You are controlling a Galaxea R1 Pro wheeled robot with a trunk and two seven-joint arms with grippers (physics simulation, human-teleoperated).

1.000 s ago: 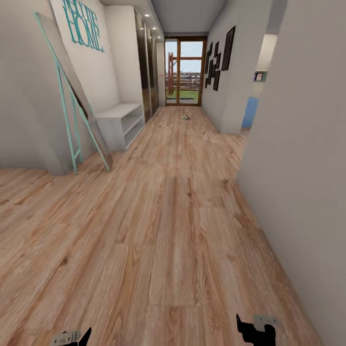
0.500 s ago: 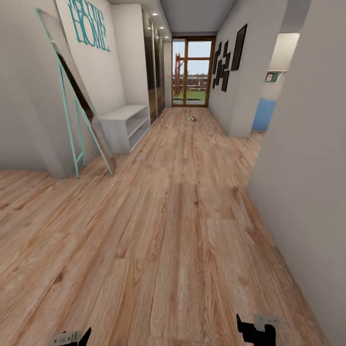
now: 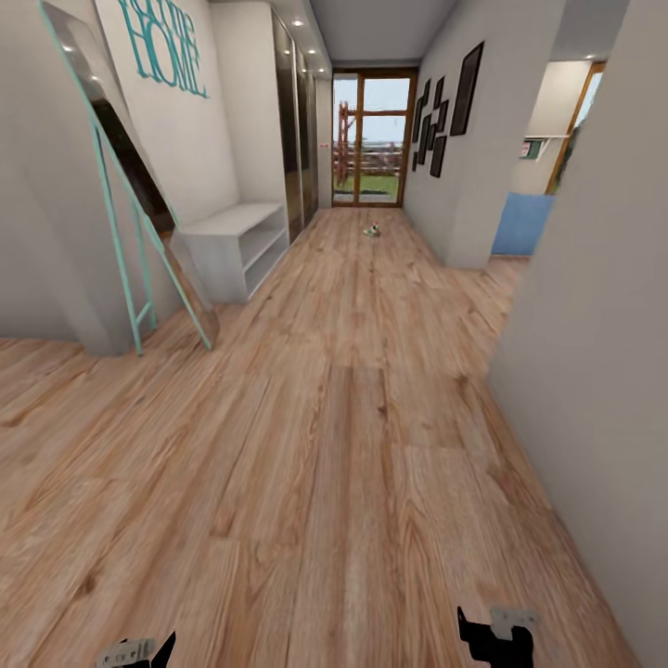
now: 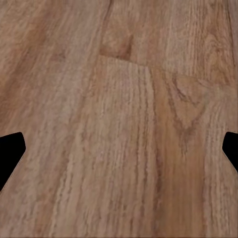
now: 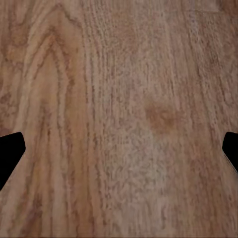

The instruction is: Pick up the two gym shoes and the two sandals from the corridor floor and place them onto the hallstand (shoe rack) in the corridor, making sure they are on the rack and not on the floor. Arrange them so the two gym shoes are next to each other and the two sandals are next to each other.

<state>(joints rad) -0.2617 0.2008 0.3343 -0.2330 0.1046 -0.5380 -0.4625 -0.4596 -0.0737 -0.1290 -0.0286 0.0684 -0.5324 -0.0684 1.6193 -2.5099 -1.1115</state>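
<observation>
We look down a long corridor over a wood-plank floor (image 3: pixel 334 445) that runs to a glass door (image 3: pixel 373 139) at the far end. Far down the corridor, a small pale object (image 3: pixel 371 229) lies on the floor in front of the door; it is too small for us to tell whether it is one of the shoes. The shoe rack (image 3: pixel 232 246), a pale grey unit with open shelves, stands against the wall on our left, about halfway along. Nearer to us on the same side, a tall mirror (image 3: pixel 130 195) with a turquoise frame leans against the wall, and turquoise letters (image 3: pixel 167 46) hang above it. Dark picture frames (image 3: pixel 445 107) hang on the opposite wall, and a blue panel (image 3: pixel 520 223) shows through an opening beyond it.

Our left hand (image 3: pixel 139 651) and right hand (image 3: pixel 494 635) sit low at the near edge of the head view. In the left wrist view, the left hand (image 4: pixel 119 148) has its fingers (image 4: pixel 10 151) spread wide apart with only bare planks between them. In the right wrist view, the right hand (image 5: pixel 119 148) likewise has its fingers (image 5: pixel 10 151) spread apart over the floor, gripping nothing.
</observation>
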